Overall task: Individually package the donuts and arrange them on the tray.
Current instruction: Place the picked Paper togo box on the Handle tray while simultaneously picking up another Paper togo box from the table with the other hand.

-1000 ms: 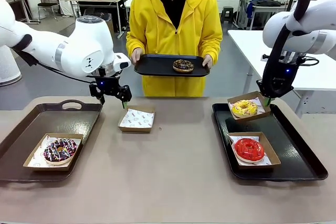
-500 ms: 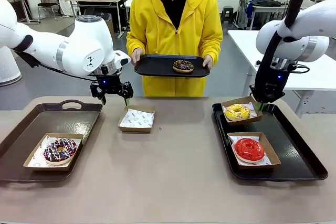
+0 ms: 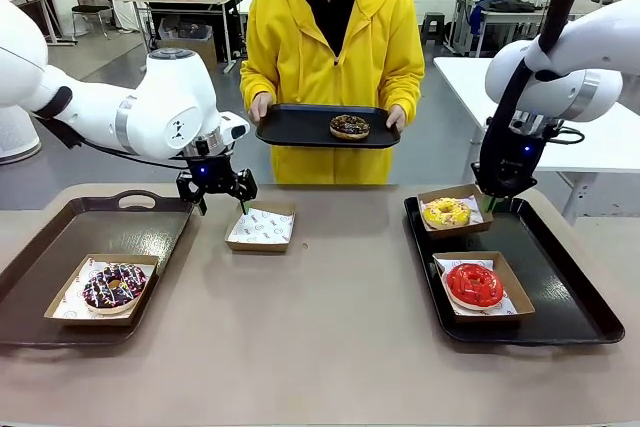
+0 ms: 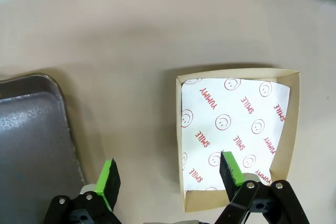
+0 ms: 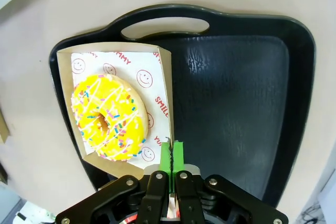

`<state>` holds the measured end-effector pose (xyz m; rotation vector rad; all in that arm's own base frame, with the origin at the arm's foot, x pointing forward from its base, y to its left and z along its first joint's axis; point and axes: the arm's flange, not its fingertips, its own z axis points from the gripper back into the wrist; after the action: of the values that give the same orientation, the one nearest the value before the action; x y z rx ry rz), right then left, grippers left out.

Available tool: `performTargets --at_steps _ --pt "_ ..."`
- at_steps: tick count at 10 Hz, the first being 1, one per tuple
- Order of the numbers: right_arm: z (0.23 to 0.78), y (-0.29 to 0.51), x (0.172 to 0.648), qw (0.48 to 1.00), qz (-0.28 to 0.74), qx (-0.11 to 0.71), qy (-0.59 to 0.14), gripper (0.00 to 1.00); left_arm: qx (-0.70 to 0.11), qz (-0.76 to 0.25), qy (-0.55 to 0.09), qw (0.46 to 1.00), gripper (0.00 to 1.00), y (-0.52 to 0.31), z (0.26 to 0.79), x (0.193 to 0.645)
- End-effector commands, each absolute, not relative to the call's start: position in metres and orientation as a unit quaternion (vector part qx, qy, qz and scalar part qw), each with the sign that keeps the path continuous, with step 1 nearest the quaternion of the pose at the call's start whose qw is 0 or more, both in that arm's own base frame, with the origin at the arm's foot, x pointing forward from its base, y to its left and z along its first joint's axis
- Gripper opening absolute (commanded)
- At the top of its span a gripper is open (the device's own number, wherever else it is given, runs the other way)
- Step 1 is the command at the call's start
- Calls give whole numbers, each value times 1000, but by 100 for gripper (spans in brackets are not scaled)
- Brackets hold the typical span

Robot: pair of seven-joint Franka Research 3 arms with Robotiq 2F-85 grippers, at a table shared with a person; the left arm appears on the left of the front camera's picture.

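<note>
Over the last second your right arm has carried the boxed yellow donut (image 3: 446, 211) down and inward to just above the far end of the right tray (image 3: 570, 287), where its box (image 3: 455, 197) now hangs just beyond the boxed red donut (image 3: 473, 283). By my reading, that makes one packaged donut placed on that tray and this placement nearly done; the setting down and release are what remain.

Your left arm has dropped lower and slid toward the empty lined box (image 3: 260, 228) on the table (image 3: 320, 347), between the two trays.

The person at the far side holds a small black tray (image 3: 300, 127) with the plain chocolate donut (image 3: 349, 126) on it, well beyond the right tray. The dark sprinkled donut (image 3: 114, 286) sits boxed on the left tray (image 3: 60, 237), well apart from the right tray.

Right pincer (image 5: 171, 157): pointing down, pads pressed together on the corner wall of the yellow donut's box, still pinching it at the tray's far end.

Left pincer (image 4: 169, 176): pointing down, jaws spread wide and holding nothing, one pad over the empty box's paper, the other outside its wall, near the left tray's edge.
</note>
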<state>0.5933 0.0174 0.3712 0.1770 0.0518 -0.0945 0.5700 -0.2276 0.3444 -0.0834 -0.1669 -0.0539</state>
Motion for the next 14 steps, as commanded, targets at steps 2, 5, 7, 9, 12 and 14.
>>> performTargets --at_steps 2,5,7,9,12,14 --pt "366 22 600 994 -51 87 30 1 -56 -36 -82 994 99 -224 338 575" --pt "363 23 598 996 -57 54 34 1 -58 -43 -77 994 95 -225 334 575" --pt "361 23 597 996 -60 48 41 1 -63 -47 -75 994 87 -225 333 575" --pt "359 23 597 997 -62 32 43 1 -67 -51 -75 994 29 -226 330 576" --pt "357 23 596 997 -60 22 54 83 -67 -54 -68 994 0 -227 325 577" --pt "356 23 595 996 -59 23 58 100 -68 -54 -64 994 0 -227 321 576"
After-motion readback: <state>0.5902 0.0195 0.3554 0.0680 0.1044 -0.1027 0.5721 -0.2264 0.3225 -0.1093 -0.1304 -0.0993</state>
